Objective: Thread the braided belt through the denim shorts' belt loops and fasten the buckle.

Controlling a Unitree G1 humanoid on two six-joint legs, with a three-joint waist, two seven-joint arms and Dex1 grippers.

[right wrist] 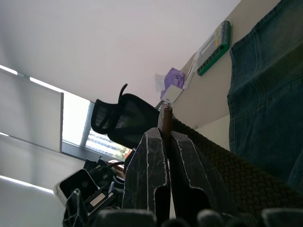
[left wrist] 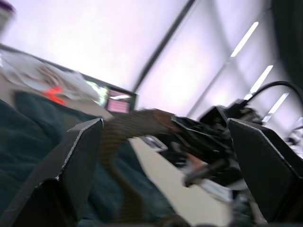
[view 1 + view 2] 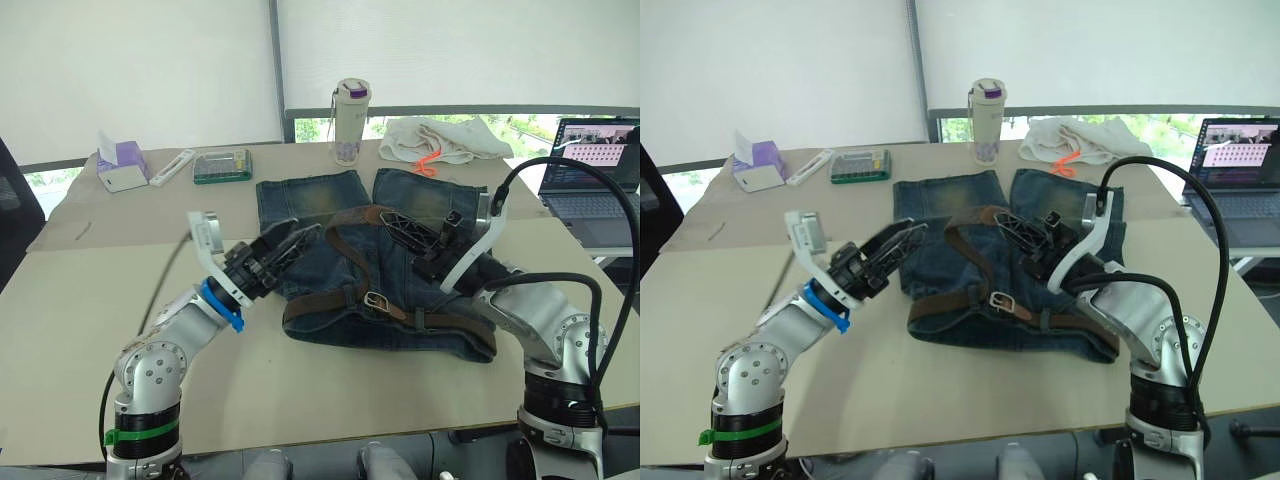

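The right gripper (image 3: 400, 226) reaches in from the robot's right, forearm raised over the denim shorts (image 3: 330, 215), its fingers (image 1: 154, 170) pinched on the free end of the braided belt (image 3: 345, 222), holding it lifted above the cloth. From there the belt arcs over the shorts and runs down to the waistband at the near edge, where the buckle (image 3: 377, 300) lies on the denim. The left gripper (image 3: 290, 243) stretches in raised from the robot's left with its fingers spread apart, empty, hovering at the shorts' left edge. The shorts lie flat on the table (image 3: 80, 300), legs pointing away. At the far edge stand a tissue box (image 3: 122, 165), a green tray (image 3: 222, 165) whose contents I cannot make out, and a bottle (image 3: 350, 107).
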